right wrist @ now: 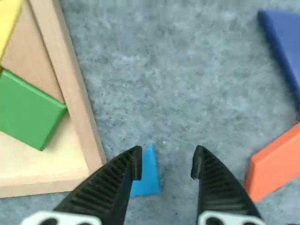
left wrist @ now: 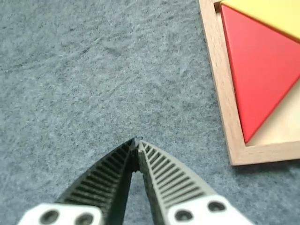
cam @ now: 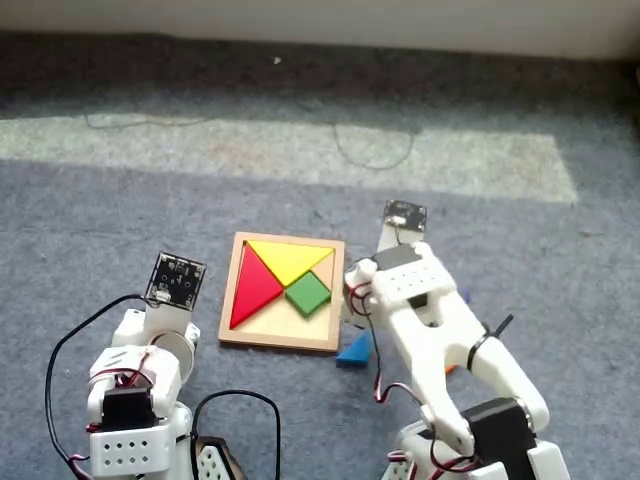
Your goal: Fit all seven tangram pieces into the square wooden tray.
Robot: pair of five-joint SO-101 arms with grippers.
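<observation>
**A:** State of the left gripper (left wrist: 136, 145)?

**B:** Fingers pressed together, tips meeting, nothing between them. Grey carpet (left wrist: 93, 70) lies under the tips. One corner of the wooden tray (left wrist: 220, 93) lies ahead of the tips and off to one side, apart from them. The red triangle (left wrist: 262, 70) sits in that corner, with the yellow triangle (left wrist: 267, 11) against its far edge.

**A:** And the right gripper (right wrist: 164, 161)?

**B:** Fingers spread apart, holding nothing. The light blue piece (right wrist: 146, 176) lies flat on the carpet, just inside the finger nearer the tray and partly hidden under that finger. The tray's rim runs just outside the same finger. Beyond the rim, the green square (right wrist: 28, 110) sits in the tray. The orange piece (right wrist: 274, 164) lies near the outer side of the other finger. The dark blue piece (right wrist: 283, 42) lies farther ahead on that same side, well past the tips.

**A:** Tray contents, from the high view?

**B:** Three pieces seated: red, yellow and green. The green square sits at the point where the two triangles meet.
</observation>
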